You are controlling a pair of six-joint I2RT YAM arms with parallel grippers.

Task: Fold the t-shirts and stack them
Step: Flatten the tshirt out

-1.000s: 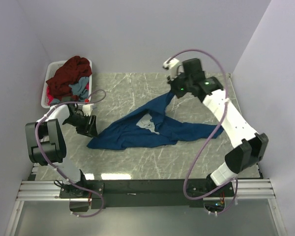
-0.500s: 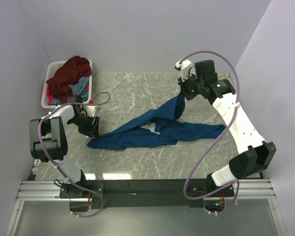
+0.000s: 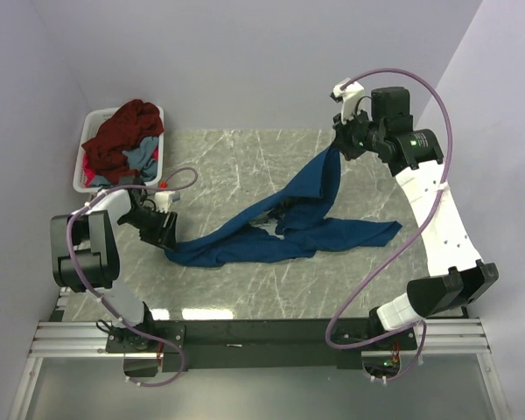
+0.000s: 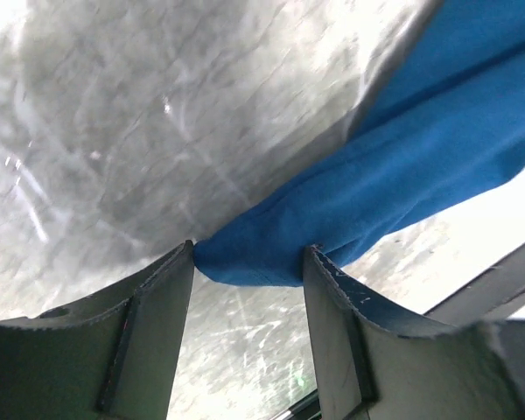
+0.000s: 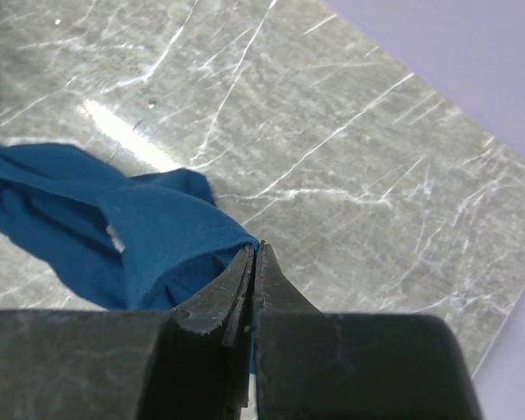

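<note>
Right fingers (image 5: 217,308) tight on the blue shirt (image 3: 236,248) above the counter (image 3: 219,157), left fingers (image 4: 156,308) apart around its other end.

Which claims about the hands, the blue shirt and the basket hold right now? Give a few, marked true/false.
1. The right hand is shut on one end of the blue t-shirt, holding it up off the table. True.
2. On the left hand, the fingers are pressed together. False: they stand apart, with the shirt's other end between them.
3. The white basket is empty. False: a maroon shirt and grey-blue cloth are heaped in it.
4. The basket sits at the table's far left corner. True.
5. The blue t-shirt is neatly folded. False: it is stretched out and bunched.
</note>
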